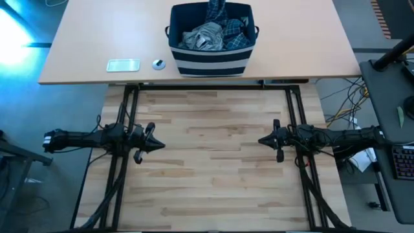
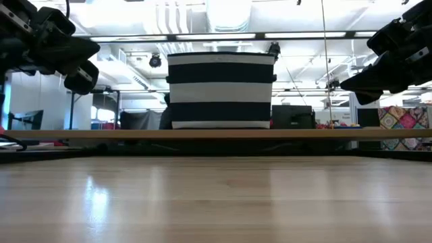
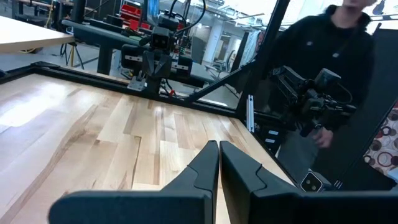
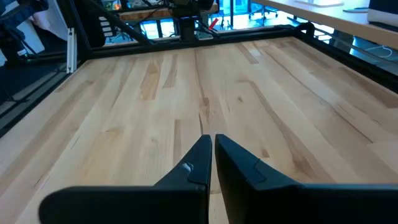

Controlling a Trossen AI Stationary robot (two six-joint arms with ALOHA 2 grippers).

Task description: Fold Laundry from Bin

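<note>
While both my arms are hovering low over the butcher-block table [image 1: 213, 162], I am holding nothing: my left end effector [image 1: 158, 145] is sitting at the left edge with its fingers pressed together, and my right end effector [image 1: 262, 140] is facing it from the right edge, its fingers likewise closed with only a sliver between the tips. Between them the wooden surface is lying bare, so no garment is out for folding yet.

Farther back, on the tan table [image 1: 84, 45] beyond the black frame, the bin [image 1: 209, 57] is standing upright, navy with pale stripes. Inside it the laundry [image 1: 213, 35] is lying in a heap: a grey piece is bunching at the front left, plaid cloth is spreading to the right, and another plaid piece is draping over the back rim. A small flat pale object [image 1: 123, 65] and a little round thing [image 1: 158, 63] are resting left of the bin.

I am judging the risks from here. Reaching in with closed fingers would only push cloth down, so I am needing to open first. Because the garments are tangling together, pinching one could drag out several. Since the bin is soft-sided and light, a snagged pull could tip it or slide it toward the table edge.
</note>
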